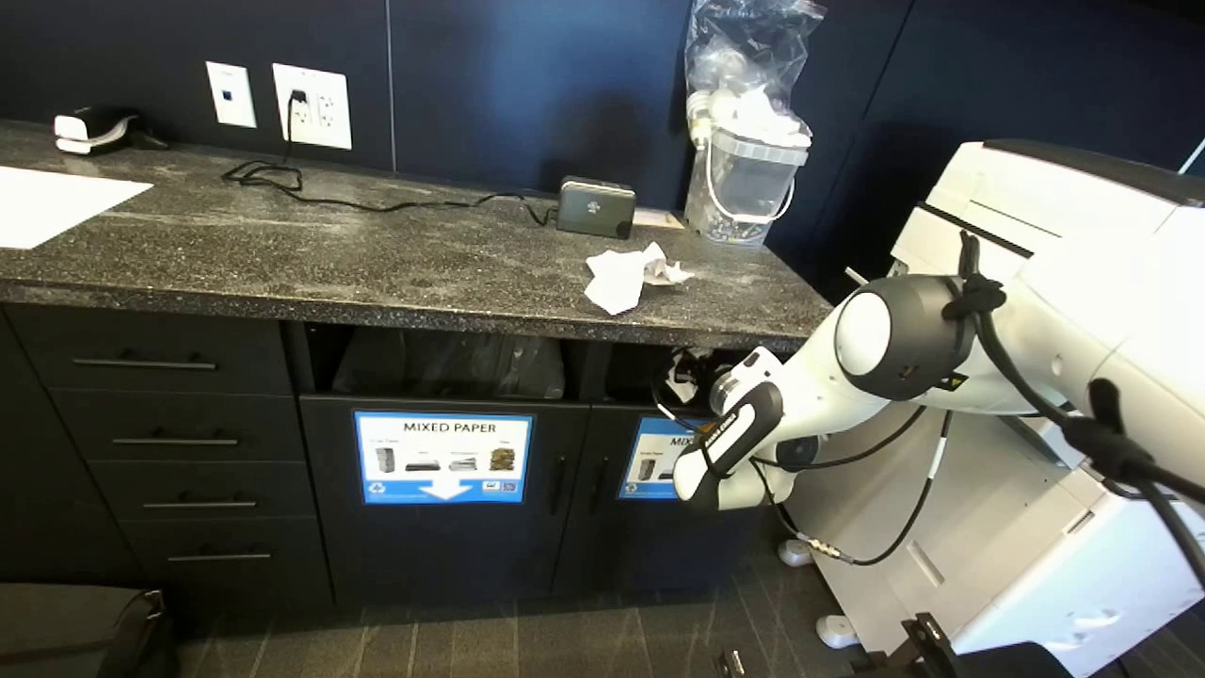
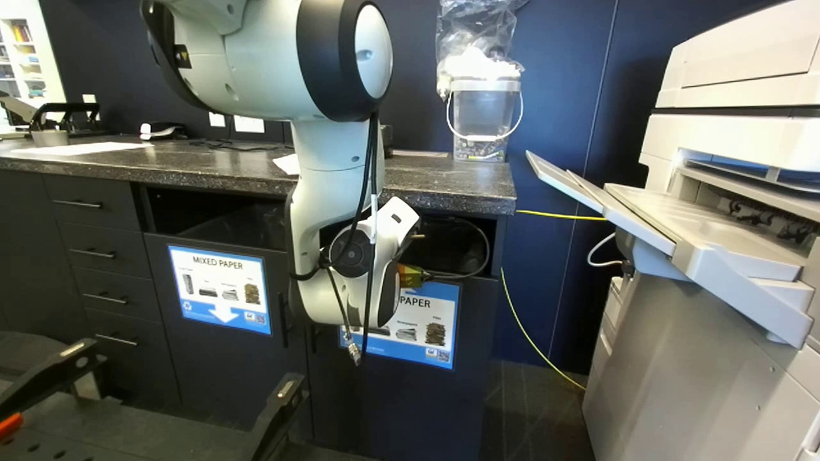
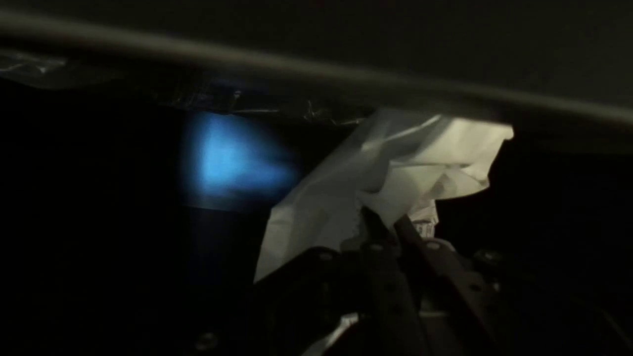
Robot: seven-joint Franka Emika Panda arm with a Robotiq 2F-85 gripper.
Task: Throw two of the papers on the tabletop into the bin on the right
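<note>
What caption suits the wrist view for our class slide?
In near darkness, the gripper pinches a crumpled white paper.

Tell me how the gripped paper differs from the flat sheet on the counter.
The held paper is crumpled; the flat sheet lies spread out. The gripper pinches the held paper; the flat sheet rests on the counter. The held paper is in shadow; the flat sheet is brightly lit. Both are white.

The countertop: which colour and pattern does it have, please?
The countertop is dark grey with lighter speckles, best seen in an exterior view.
</note>
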